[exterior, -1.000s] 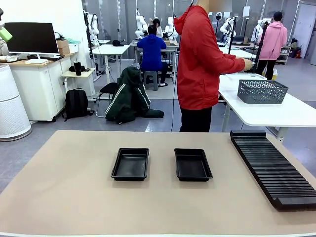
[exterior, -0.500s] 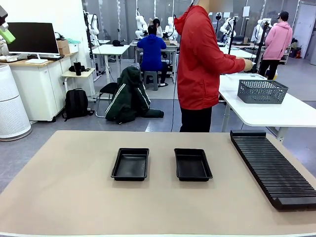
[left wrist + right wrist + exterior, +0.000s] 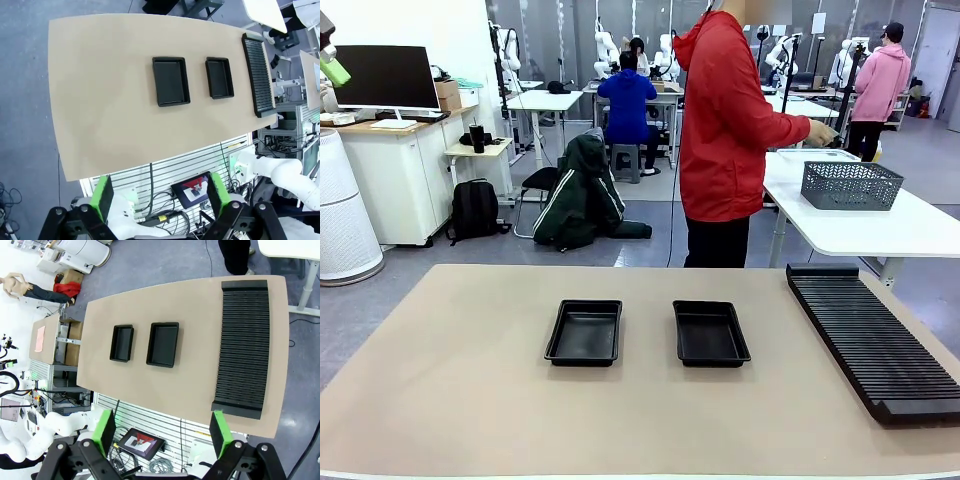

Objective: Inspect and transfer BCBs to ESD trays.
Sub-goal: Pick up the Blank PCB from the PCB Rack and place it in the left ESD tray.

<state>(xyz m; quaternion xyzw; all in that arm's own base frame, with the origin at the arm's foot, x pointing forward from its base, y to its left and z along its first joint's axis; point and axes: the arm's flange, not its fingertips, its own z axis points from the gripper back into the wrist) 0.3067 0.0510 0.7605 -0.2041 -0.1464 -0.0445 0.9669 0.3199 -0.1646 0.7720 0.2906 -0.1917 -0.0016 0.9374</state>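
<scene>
Two empty black ESD trays lie side by side mid-table, the left tray (image 3: 585,332) (image 3: 171,81) (image 3: 122,342) and the right tray (image 3: 710,333) (image 3: 219,77) (image 3: 163,344). The BCBs are out of view. My left gripper (image 3: 161,195) hangs high above the table's near left side, open with nothing between its green fingers (image 3: 104,197); one green fingertip (image 3: 334,72) pokes in at the front view's top left edge. My right gripper (image 3: 162,432) is also high over the near edge, open and holding nothing.
A long black ribbed rack (image 3: 875,340) (image 3: 258,75) (image 3: 244,347) runs along the table's right side. A person in a red hoodie (image 3: 725,130) stands at the far edge, one hand (image 3: 820,131) reaching toward a white side table with a grey mesh basket (image 3: 850,185).
The person's outstretched hand has shifted slightly over the side table. Both grippers stay open and the trays have not moved.
</scene>
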